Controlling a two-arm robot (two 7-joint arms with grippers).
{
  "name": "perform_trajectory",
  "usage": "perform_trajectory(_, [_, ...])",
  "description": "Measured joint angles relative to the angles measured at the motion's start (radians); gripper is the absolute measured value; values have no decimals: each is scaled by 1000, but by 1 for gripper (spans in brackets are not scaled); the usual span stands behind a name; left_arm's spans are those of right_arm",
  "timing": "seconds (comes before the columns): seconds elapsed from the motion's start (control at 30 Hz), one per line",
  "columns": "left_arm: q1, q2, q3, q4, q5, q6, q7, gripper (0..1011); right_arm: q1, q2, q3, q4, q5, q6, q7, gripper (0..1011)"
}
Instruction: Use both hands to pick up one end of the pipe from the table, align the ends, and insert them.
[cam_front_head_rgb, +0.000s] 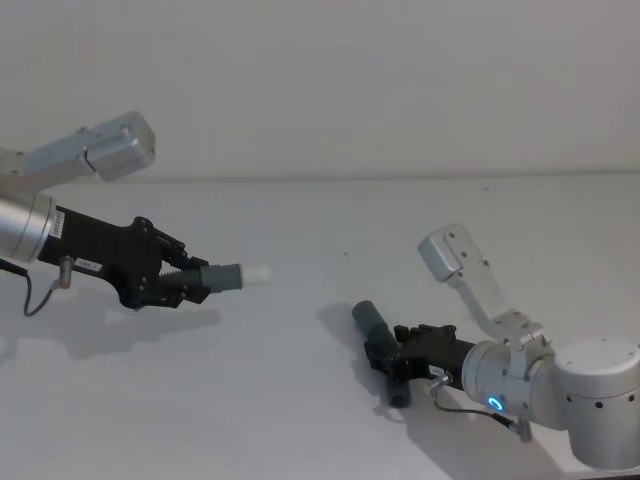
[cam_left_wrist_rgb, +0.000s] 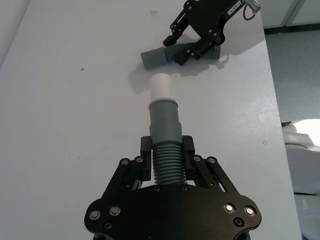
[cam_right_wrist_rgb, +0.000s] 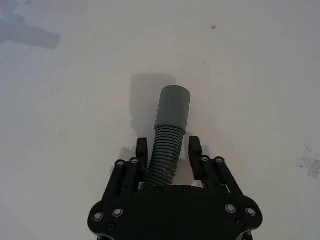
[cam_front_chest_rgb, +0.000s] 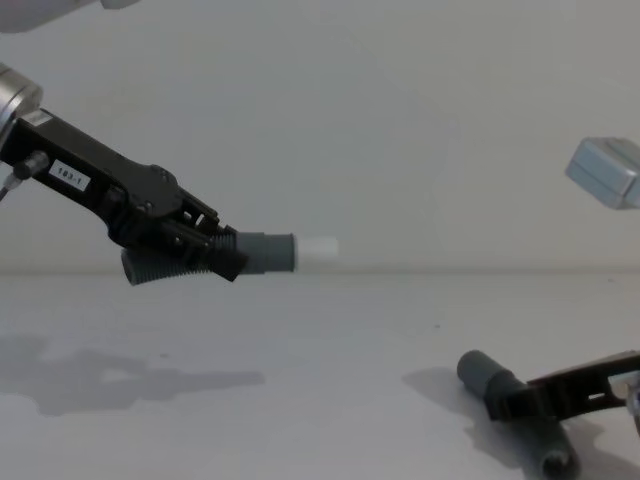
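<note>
White-tipped hose piece (cam_front_head_rgb: 222, 277) is clamped by its ribbed middle in the left tool (cam_front_head_rgb: 190, 283) over the left side of the worktop (cam_front_head_rgb: 300, 420), its white tip (cam_front_head_rgb: 255, 272) aimed toward the right edge. The plain hose piece (cam_front_head_rgb: 372, 320) lies nearer the front edge, right of centre, with the right tool (cam_front_head_rgb: 385, 358) set across it. In the left wrist view the grip looks centred and the tip points roughly at the other piece, but that piece's hollow cuff (cam_left_wrist_rgb: 150, 58) lies crosswise to it, so a fair turn would be needed before the ends line up. In the right wrist view the right tool's fingers (cam_right_wrist_rgb: 195, 146) straddle the ribs with a gap on either side, not yet closed. I judge that closing unevenly could roll or swing the curved piece, leaving the cuff skewed. In the chest view the held piece hangs clear above the worktop while the plain one rests flat on it. Both grips fall on soft ribs, so under pushing either hose may flex and the tip may catch the cuff rim rather than enter.
</note>
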Motion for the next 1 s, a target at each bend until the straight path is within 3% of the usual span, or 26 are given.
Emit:
perform_trajectory(0.17, [0, 0, 0, 0, 0, 0, 0, 325, -1, -12, 7, -2, 1, 3, 1, 337])
perform_trajectory(0.33, [0, 0, 0, 0, 0, 0, 0, 325, 0, -22, 12, -4, 5, 4, 5, 244])
perform_trajectory(1.0, [0, 0, 0, 0, 0, 0, 0, 323, 2, -23, 19, -11, 10, -12, 43, 216])
